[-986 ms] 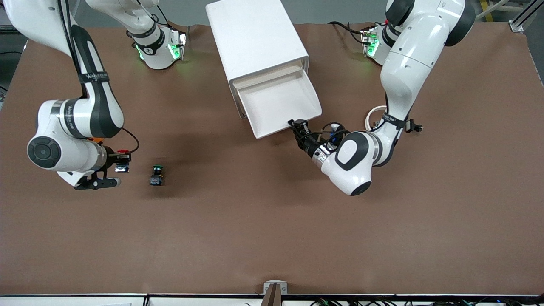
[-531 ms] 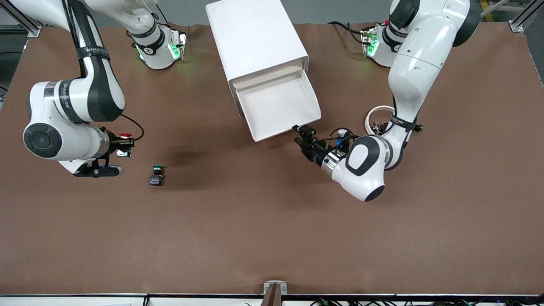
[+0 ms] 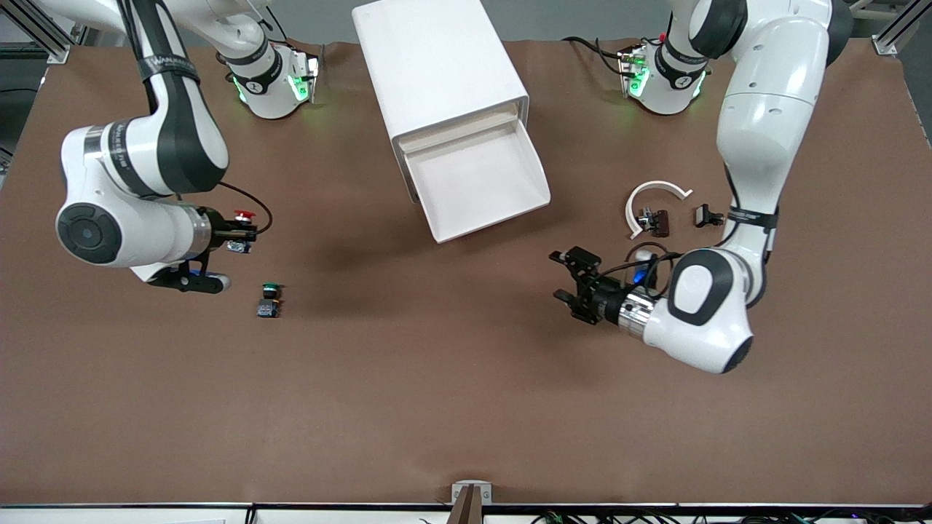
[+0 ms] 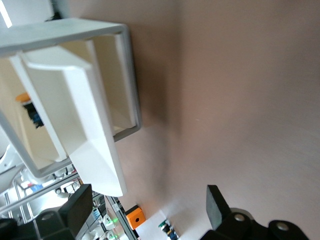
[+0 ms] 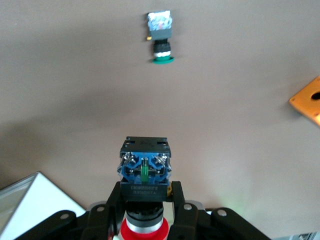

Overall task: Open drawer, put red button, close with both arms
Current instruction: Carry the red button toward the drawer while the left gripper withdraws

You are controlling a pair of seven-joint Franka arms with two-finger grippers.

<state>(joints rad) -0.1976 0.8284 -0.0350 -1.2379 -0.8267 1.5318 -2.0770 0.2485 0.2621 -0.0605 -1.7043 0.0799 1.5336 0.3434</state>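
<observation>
The uppermost drawer (image 3: 477,182) stands pulled out of the white cabinet (image 3: 437,65), and its tray is bare. The red button (image 3: 243,216) hangs in my right gripper (image 3: 234,234) over the table toward the right arm's end. In the right wrist view the right gripper (image 5: 144,200) is shut on the red button (image 5: 144,172) by its black body, blue base pointing away. My left gripper (image 3: 571,284) is open with nothing in it, over the table off the drawer's front corner. In the left wrist view the left gripper (image 4: 147,215) faces the open drawer (image 4: 75,115).
A green-capped switch (image 3: 269,298) lies on the table beside the right gripper and shows as the green switch (image 5: 160,37) in the right wrist view. A white curved piece (image 3: 655,198) and small black parts (image 3: 659,222) lie by the left arm.
My left gripper let go of the drawer's front, opened, and drew back from it toward the left arm's end. The right gripper carried the red button a little higher and toward the cabinet.
</observation>
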